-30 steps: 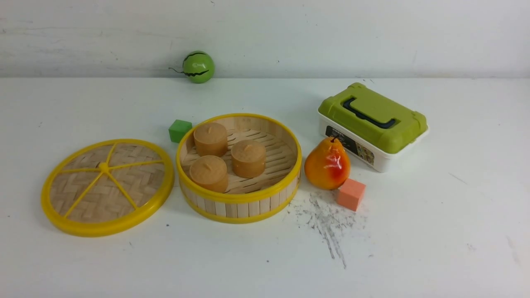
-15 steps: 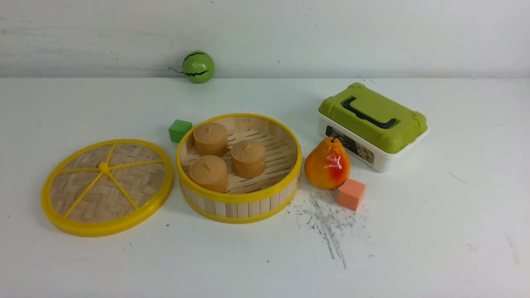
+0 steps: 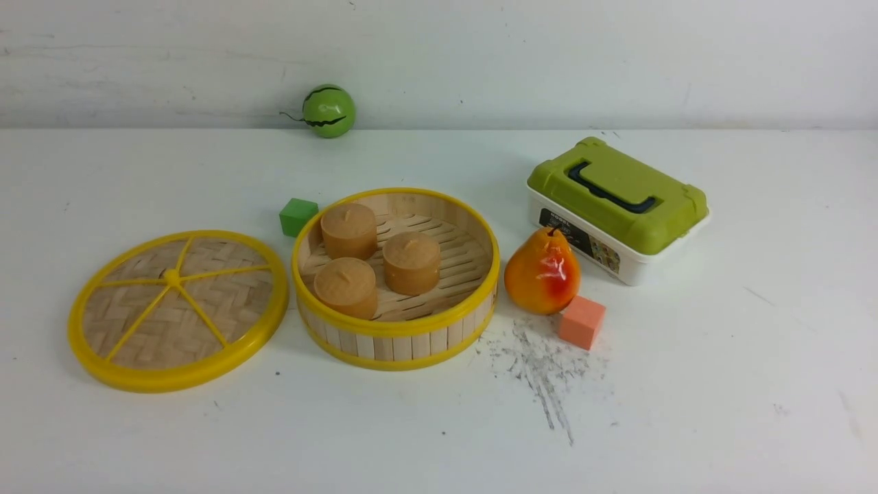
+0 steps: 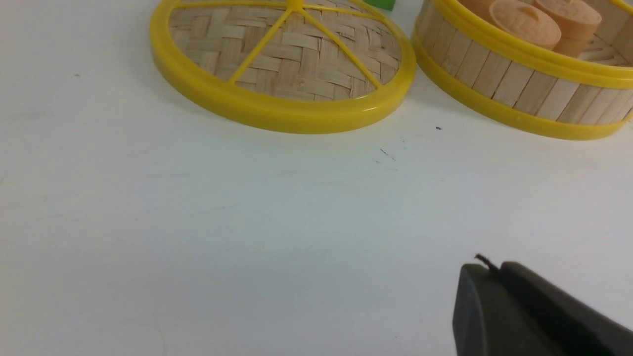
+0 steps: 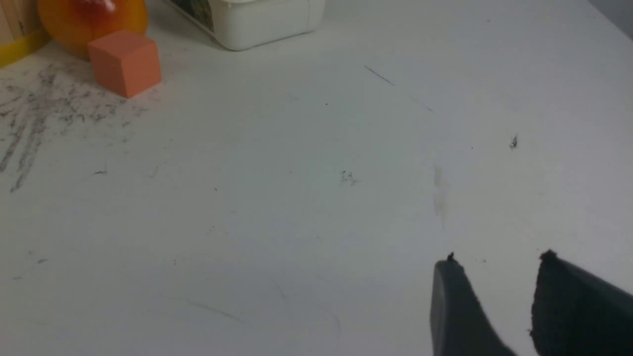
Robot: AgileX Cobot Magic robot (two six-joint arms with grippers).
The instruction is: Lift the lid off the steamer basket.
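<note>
White table (image 3: 686, 384), pale wall behind. Lid (image 3: 177, 310) lies flat, off and just left of the basket (image 3: 396, 278), which holds three buns (image 3: 410, 262). Left gripper (image 4: 487, 269): fingers together, empty. Right gripper (image 5: 494, 269): fingers slightly apart, empty, over bare table.

lid (image 3: 178, 310): matt woven bamboo, glossy yellow plastic rim. basket (image 3: 396, 278): pale wooden slats. pear (image 3: 542, 272) glossy. table (image 3: 686, 384) smooth, scuffed white.

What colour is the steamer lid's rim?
Yellow; the lid shows best in the left wrist view.
</note>
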